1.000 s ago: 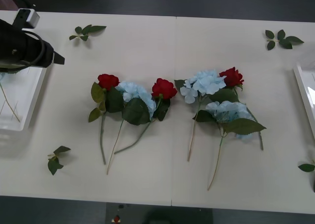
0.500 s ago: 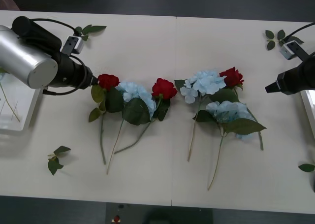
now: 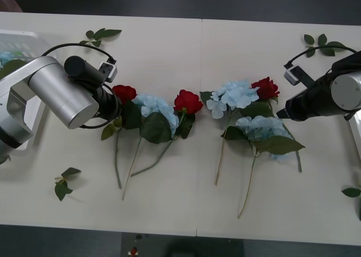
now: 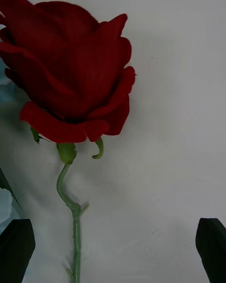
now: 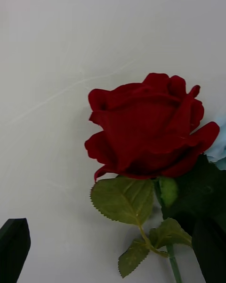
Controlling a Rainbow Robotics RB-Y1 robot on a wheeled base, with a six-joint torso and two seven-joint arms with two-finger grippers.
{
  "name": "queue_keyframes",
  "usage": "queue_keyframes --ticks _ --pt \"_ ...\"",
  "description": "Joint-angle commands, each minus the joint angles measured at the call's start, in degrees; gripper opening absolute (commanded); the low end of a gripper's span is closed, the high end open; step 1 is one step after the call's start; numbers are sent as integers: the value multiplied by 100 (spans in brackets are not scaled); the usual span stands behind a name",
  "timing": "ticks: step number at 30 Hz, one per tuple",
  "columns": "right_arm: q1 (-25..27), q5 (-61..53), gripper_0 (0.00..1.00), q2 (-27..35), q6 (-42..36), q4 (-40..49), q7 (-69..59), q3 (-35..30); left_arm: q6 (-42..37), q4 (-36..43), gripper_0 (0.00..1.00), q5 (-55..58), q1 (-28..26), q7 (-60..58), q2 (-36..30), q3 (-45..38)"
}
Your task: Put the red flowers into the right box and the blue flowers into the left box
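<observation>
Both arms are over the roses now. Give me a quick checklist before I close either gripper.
1. Left gripper open: ok, its black fingers sit at both lower corners of the left wrist view.
2. Left gripper lined up on the leftmost rose: cannot tell; the arm hides the fingers in the front view, and a leaf lies over the stem.
3. Right gripper open: ok, fingers wide apart.
4. Right gripper lined up on the rightmost rose: ok, its stem runs between the fingers.
5. Hydrangea apart from that rose: not ok, it lies against it.
6. Right box reachable: cannot tell, partly hidden by the arm.
</observation>
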State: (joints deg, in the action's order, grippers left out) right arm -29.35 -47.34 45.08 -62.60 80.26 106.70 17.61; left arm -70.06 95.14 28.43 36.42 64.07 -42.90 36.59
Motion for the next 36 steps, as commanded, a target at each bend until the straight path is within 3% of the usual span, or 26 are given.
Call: queue_keyframes --ticks 1,15,36 --pt "-212 243 100 -210 20 121 -79 -65 37 83 100 -128 93 -228 80 -20" --pt "-229 1095 100 -694 29 -116 -290 -3 511 -532 100 -523 93 -413 212 322" --pt "-510 1157 100 -1019 389 -1056 -378 -3 714 -822 100 -567 322 -738 247 938"
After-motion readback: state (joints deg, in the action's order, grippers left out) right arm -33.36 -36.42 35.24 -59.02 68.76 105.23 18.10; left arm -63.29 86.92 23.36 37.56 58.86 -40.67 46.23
